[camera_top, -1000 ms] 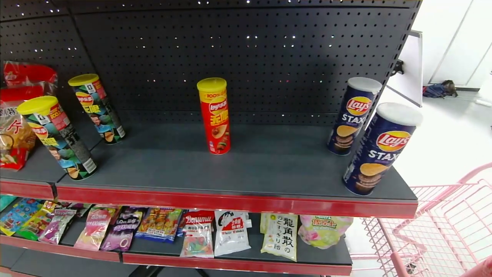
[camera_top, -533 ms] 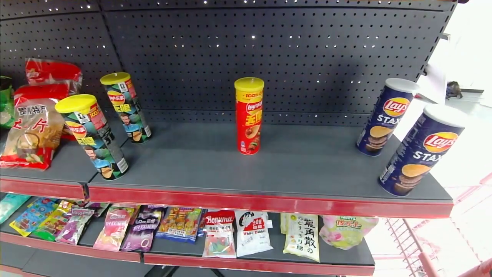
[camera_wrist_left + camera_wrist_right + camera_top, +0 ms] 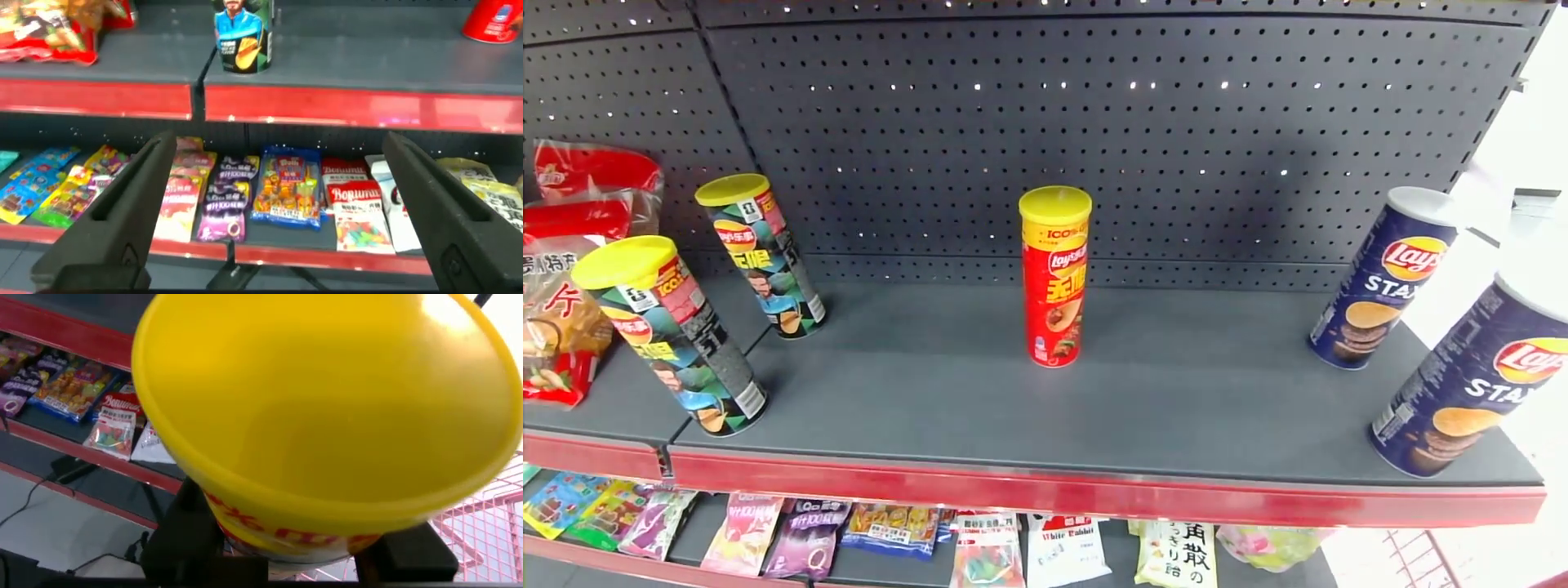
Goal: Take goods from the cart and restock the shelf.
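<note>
While left jaws gape wide, right jaws clamp a yellow-lidded can (image 3: 327,408)

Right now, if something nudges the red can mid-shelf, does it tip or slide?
Probably tips: the red can is tall and narrow, upright on a small base. Once down it would likely roll, being round. Probably light, a chip tube.

Left gripper (image 3: 278,140): two long matte black fingers (image 3: 110,220), flat-faced, tapering toward the tips. Right gripper (image 3: 298,551): chunky, black, same matte finish.
</note>
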